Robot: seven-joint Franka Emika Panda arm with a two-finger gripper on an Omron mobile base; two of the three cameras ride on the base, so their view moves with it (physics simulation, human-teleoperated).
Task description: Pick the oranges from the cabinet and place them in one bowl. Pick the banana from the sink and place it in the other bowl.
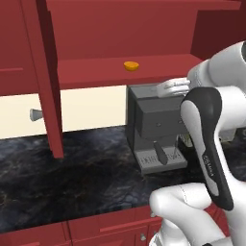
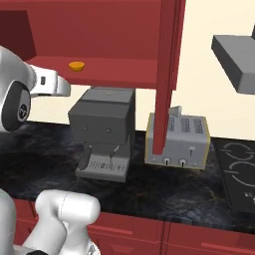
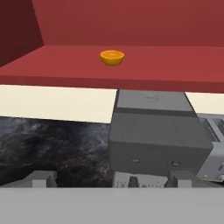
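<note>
One small orange (image 3: 112, 57) lies on the red inner shelf of the open cabinet (image 1: 158, 67), toward the middle of the shelf; it is also seen as the orange (image 1: 130, 66) and the orange (image 2: 76, 65). My gripper (image 3: 110, 181) is open with nothing between its fingers. It hovers in front of the shelf edge, below and short of the fruit, above a grey coffee machine. The bowls, the banana and the sink are out of view.
A grey coffee machine (image 1: 154, 126) stands on the dark marble counter (image 1: 72, 178) right under the shelf. A toaster (image 2: 177, 140) sits to its right. Open cabinet doors (image 1: 48, 81) (image 2: 167, 74) hang on both sides. A hob (image 2: 241, 167) and hood (image 2: 234, 60) are far right.
</note>
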